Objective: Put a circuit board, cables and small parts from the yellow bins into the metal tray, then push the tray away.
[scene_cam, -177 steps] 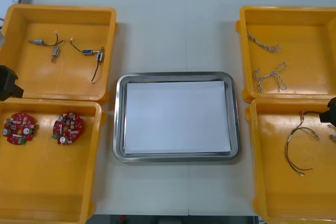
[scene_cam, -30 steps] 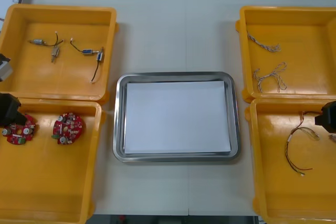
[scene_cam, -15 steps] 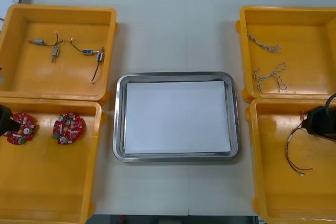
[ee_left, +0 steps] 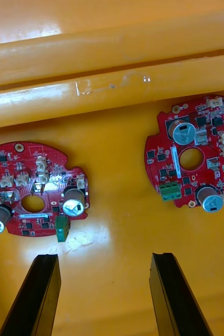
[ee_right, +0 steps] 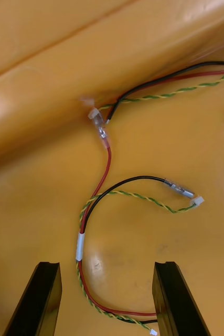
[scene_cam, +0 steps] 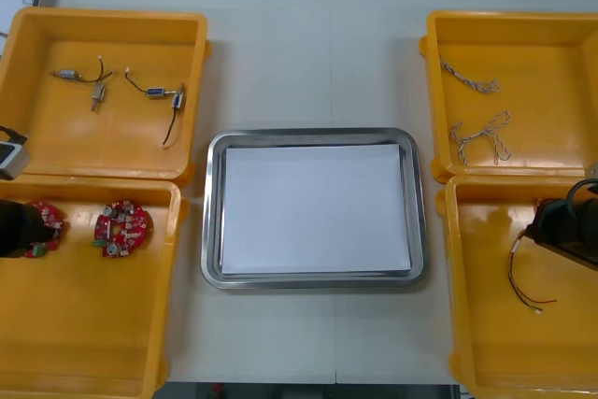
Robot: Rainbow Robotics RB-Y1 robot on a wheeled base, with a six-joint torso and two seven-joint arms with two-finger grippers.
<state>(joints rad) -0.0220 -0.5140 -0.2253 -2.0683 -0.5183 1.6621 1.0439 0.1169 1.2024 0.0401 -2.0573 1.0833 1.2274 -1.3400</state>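
No legible text or labels anywhere

- Left arm (scene_cam: 13,229): a black, rounded bulk at the left edge of the front view, about mid-height.
- Just above it sits a small pale grey block (scene_cam: 9,157) with a darker top edge (what kind of part it is, I cannot tell).
- Right arm (scene_cam: 572,228): a black, drum-like body at the right edge, with a thin black cable (scene_cam: 584,183) arching over it.
- Left gripper (ee_left: 104,257): two matte black fingers (ee_left: 42,294), flat bars with squared tips.
- Right gripper (ee_right: 106,264): the same flat black bars, plain and smooth-faced.
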